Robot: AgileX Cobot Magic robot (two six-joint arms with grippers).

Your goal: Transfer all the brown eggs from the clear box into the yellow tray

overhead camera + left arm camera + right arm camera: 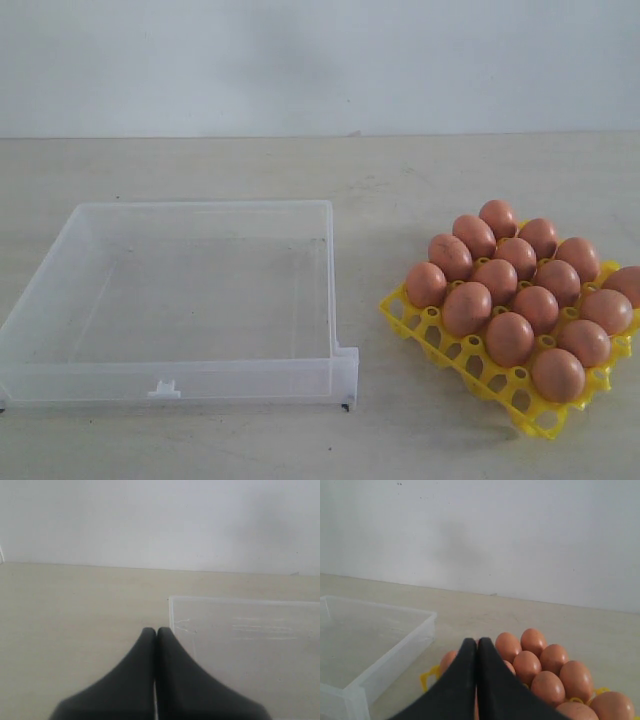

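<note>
Several brown eggs (516, 292) fill the cups of the yellow tray (440, 340) on the right of the table. The clear box (240, 380) on the left holds nothing. Neither arm shows in the exterior view. My left gripper (156, 630) is shut, its black fingertips pressed together beside a corner of the clear box (240, 645). Short of the near side of the yellow tray (427, 677) my right gripper (477, 641) is also shut and holds nothing, with the brown eggs (547, 670) just beyond and beside its fingers.
A pale wooden table (200, 165) carries both containers, with a white wall (320, 60) behind it. A strip of bare table separates the box from the tray.
</note>
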